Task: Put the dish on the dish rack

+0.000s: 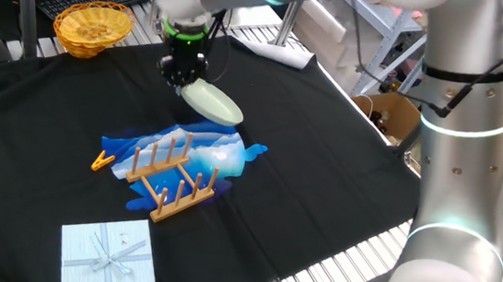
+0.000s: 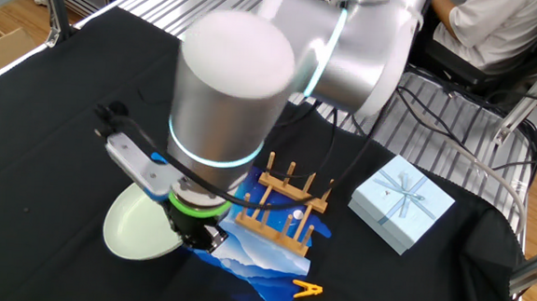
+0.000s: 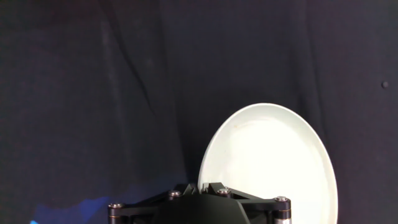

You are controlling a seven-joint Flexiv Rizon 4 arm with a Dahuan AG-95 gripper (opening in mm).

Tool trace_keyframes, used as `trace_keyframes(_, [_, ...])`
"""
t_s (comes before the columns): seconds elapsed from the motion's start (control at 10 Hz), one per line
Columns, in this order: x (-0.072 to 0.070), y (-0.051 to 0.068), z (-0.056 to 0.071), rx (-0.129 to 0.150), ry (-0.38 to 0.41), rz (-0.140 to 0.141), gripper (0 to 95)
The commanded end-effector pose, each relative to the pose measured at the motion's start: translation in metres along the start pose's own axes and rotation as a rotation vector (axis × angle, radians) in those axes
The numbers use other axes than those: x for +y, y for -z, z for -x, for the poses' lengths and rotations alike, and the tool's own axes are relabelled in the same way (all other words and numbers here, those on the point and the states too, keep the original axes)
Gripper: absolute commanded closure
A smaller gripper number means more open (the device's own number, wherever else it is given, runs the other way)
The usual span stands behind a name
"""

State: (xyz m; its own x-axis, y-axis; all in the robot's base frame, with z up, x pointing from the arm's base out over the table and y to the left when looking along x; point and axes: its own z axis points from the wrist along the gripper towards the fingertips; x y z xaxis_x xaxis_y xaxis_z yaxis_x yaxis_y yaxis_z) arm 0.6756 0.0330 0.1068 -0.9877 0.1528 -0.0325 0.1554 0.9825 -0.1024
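The black two-finger gripper (image 1: 184,72) is seen lowered over the black-draped tabletop (image 1: 323,166), and it is clenched on the near rim of the round, shallow, pale green-white glossy plate (image 1: 213,102). In the hand view the plate (image 3: 270,168) is shown reaching away from the gripper body, brightly lit against the dark cloth. In the other fixed view the plate (image 2: 138,227) is seen extending out from under the gripper (image 2: 193,232); whether its far edge is resting on the cloth cannot be told.

Near the gripper, a blue-and-white printed sheet (image 1: 223,152) is spread on the tabletop, and on it the small light-brown wooden rack of two rails with upright pegs (image 1: 172,181) is stood, apart from the plate. Just beside that sheet, on the side away from the gripper, an orange clothespin (image 1: 103,159) is laid. Farther out, beyond the rack, a pale blue gift box tied with a ribbon (image 1: 109,255) is placed. Well apart from the gripper, on the opposite side, a yellow wicker basket (image 1: 92,28) is set at the tabletop's edge.
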Motion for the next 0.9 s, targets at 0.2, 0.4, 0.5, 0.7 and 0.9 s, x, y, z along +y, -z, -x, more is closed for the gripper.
trace_keyframes(0.2, [0.002,0.022,-0.009,0.038,-0.021,0.023,95.0])
trace_keyframes(0.4, [0.005,0.038,-0.018,0.065,-0.039,0.038,95.0])
trace_keyframes(0.5, [0.007,0.048,-0.024,0.088,-0.059,0.068,95.0])
trace_keyframes(0.7, [0.012,0.065,-0.036,0.105,-0.074,0.068,95.0])
trace_keyframes(0.9, [0.017,0.081,-0.05,0.14,-0.102,0.11,95.0])
